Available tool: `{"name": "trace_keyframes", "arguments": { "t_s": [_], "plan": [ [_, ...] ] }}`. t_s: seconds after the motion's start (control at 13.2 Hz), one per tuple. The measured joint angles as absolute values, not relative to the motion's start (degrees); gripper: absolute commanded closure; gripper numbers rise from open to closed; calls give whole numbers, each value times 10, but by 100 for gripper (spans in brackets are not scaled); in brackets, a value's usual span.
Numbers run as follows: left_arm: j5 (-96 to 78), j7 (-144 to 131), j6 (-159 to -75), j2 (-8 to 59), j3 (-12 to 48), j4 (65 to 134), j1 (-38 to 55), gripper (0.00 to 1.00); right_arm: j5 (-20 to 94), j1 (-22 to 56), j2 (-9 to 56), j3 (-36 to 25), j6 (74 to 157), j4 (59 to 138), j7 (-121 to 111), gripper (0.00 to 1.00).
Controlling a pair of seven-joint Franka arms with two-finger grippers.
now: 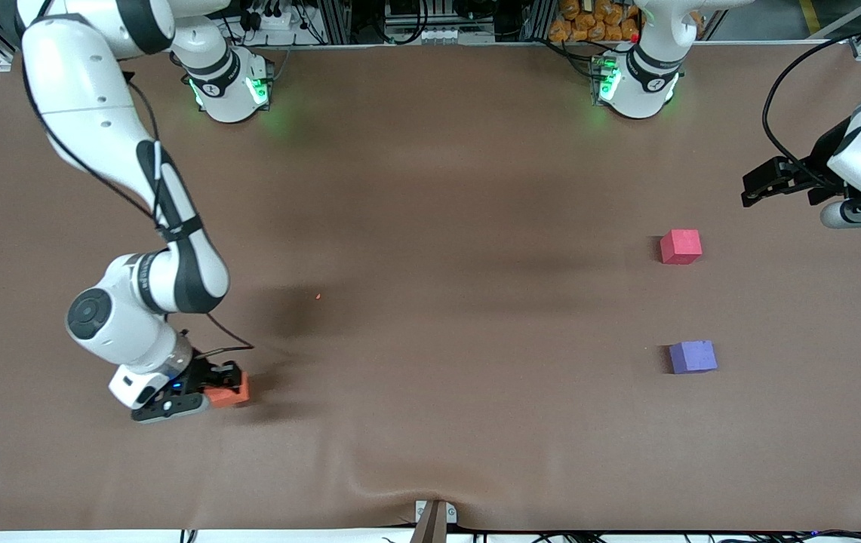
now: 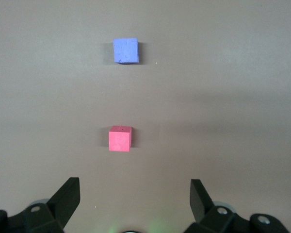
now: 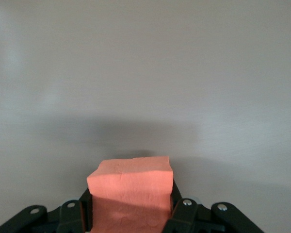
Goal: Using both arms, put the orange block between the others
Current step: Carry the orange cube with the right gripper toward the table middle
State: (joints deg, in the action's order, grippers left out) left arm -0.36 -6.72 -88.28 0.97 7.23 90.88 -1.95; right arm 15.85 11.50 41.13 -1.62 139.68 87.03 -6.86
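Observation:
The orange block [image 1: 234, 391] sits low at the right arm's end of the table, near the front camera, with my right gripper [image 1: 223, 383] shut on it. In the right wrist view the orange block [image 3: 131, 193] fills the space between the black fingers [image 3: 182, 209]. The red-pink cube [image 1: 681, 246] and the purple-blue cube [image 1: 693, 357] rest toward the left arm's end, the purple-blue one nearer the front camera, with a bare gap between them. My left gripper [image 1: 758, 186] hovers open and empty, off to the side of the red-pink cube. Its wrist view shows the red-pink cube [image 2: 120, 139] and the purple-blue cube [image 2: 125, 50].
The brown table cover [image 1: 430, 302] wrinkles near its front edge, where a small bracket [image 1: 434, 516] sits at the middle. A tiny orange speck [image 1: 318, 296] lies on the cloth. The two green-lit bases [image 1: 230, 87] stand along the edge farthest from the front camera.

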Motion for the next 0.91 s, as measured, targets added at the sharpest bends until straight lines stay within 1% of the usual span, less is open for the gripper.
{"name": "trace_keyframes", "arguments": {
  "t_s": [0.15,0.3,0.38,0.53,0.61,0.76,0.91],
  "plan": [
    [-4,-69,-892,14,72,913,-20,0,213,178,394,-14,1372,870,11,60],
    [-4,-70,-897,17,73,915,-20,0,246,240,392,-12,1372,871,58,60],
    [-4,-70,-898,17,73,916,-20,0,264,273,393,-12,1383,871,70,59],
    [-4,-70,-898,17,73,916,-19,0,317,342,399,-12,1454,878,96,50],
    [-4,-70,-898,17,73,917,-19,0,344,373,404,-12,1486,882,118,48],
    [-4,-70,-898,17,73,919,-19,0,375,424,417,-14,1514,883,193,47],
    [-4,-70,-898,17,74,922,-19,0,377,455,423,-18,1521,883,245,47]
  ]
}}
